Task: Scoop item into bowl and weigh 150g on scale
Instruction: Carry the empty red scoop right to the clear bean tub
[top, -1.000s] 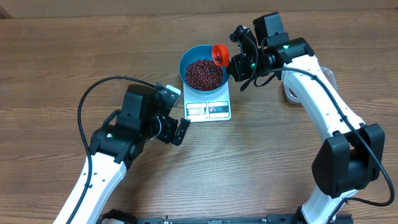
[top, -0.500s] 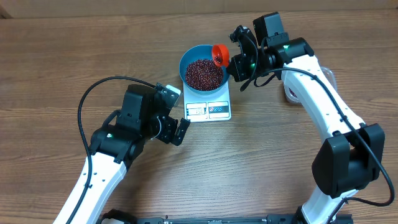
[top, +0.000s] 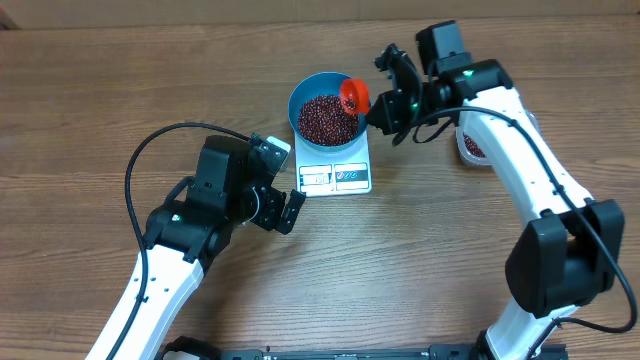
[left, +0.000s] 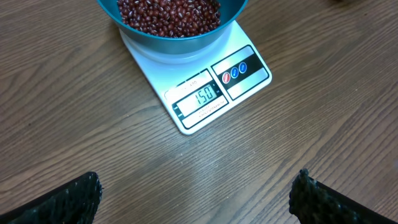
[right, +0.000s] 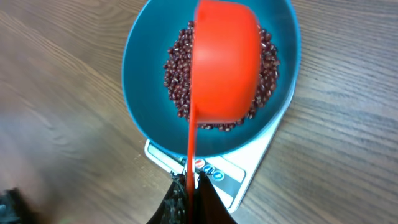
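Observation:
The blue bowl (top: 300, 100) stands on the white scale (top: 335, 177) and holds a heap of dark red-brown beans (top: 325, 118). In the left wrist view the scale's display (left: 201, 98) reads 150 below the bowl (left: 180, 45). My right gripper (top: 378, 112) is shut on the thin handle of a red scoop (top: 352, 94), which hangs over the bowl's right rim. From the right wrist the scoop (right: 227, 62) covers part of the beans (right: 177, 65), with my gripper (right: 193, 186) pinching its handle. My left gripper (top: 287, 210) stands open over bare wood, just left of the scale.
A clear tub (top: 468, 147) with beans in it shows partly behind my right arm at the right. A black cable (top: 150, 150) loops off the left arm. Wooden table surface (top: 420, 250) lies all around the scale.
My right arm has shifted slightly to the right and the scoop has turned a little over the bowl's rim. The left arm has not moved.

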